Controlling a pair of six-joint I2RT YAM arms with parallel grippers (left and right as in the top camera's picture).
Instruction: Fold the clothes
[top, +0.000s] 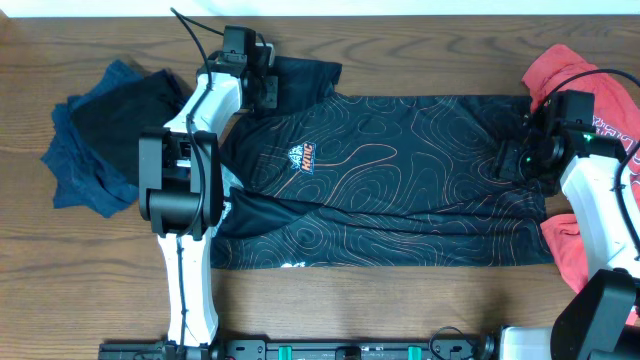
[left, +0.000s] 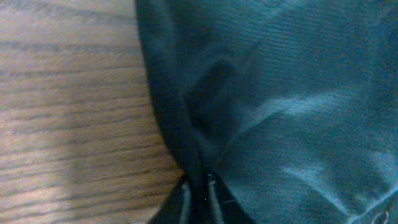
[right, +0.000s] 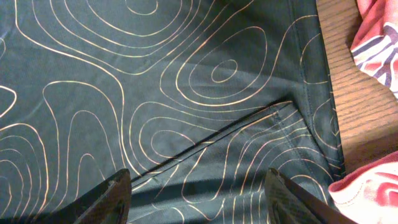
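The black jersey (top: 400, 180) with thin pale contour lines and an orange-white chest logo (top: 303, 160) lies spread across the table. My left gripper (top: 268, 88) is at its far-left sleeve; in the left wrist view its fingers (left: 198, 182) are shut on a pinched fold of the jersey (left: 280, 93). My right gripper (top: 515, 160) hovers over the jersey's right end. In the right wrist view its fingers (right: 198, 180) are wide open above the contour-lined fabric (right: 155, 93) near a hem seam.
A dark blue garment (top: 105, 135) lies crumpled at the left. A red garment (top: 590, 90) with pale print lies at the right edge, and it shows in the right wrist view (right: 376, 37). Bare wooden table (top: 400, 310) runs along the front.
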